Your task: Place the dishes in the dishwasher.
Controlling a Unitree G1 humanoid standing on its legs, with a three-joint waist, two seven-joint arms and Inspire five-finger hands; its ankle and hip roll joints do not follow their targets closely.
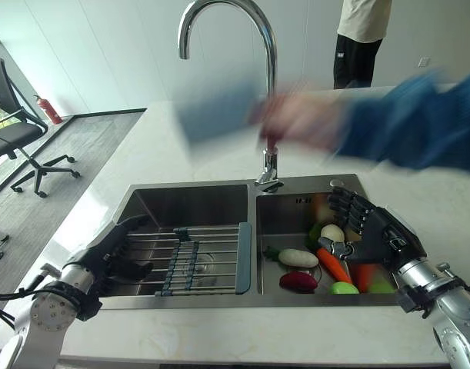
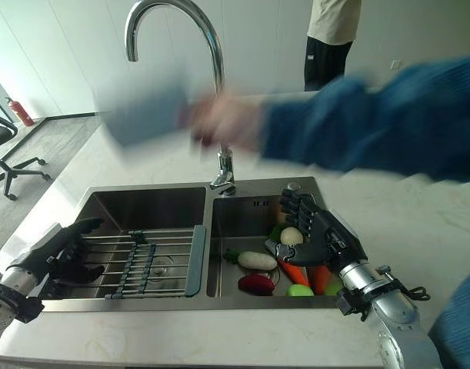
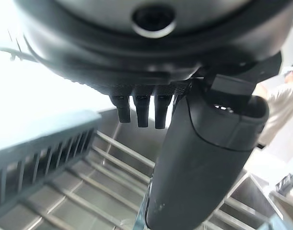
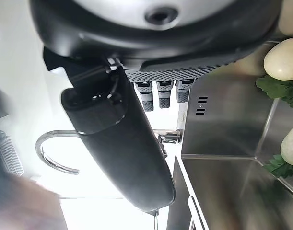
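A person's hand (image 1: 296, 119) in a blue sleeve (image 1: 419, 123) reaches across the counter by the tap, holding a blurred blue-grey flat thing (image 1: 215, 115); I cannot tell what it is. My left hand (image 1: 115, 254) hovers open over the left basin, beside a sliding drain rack (image 1: 196, 261) whose bars show past its fingers (image 3: 141, 110). My right hand (image 1: 377, 231) is open over the right basin, just above the vegetables, with nothing in it. Its straight fingers (image 4: 165, 93) point toward the basin's back wall.
The right basin holds a white radish (image 1: 298, 258), a carrot (image 1: 333, 265), a red vegetable (image 1: 298, 282) and green ones (image 1: 343, 288). A tall tap (image 1: 269, 46) stands behind the sink's divider. Another person (image 1: 361, 38) stands beyond the counter. An office chair (image 1: 19, 131) is at far left.
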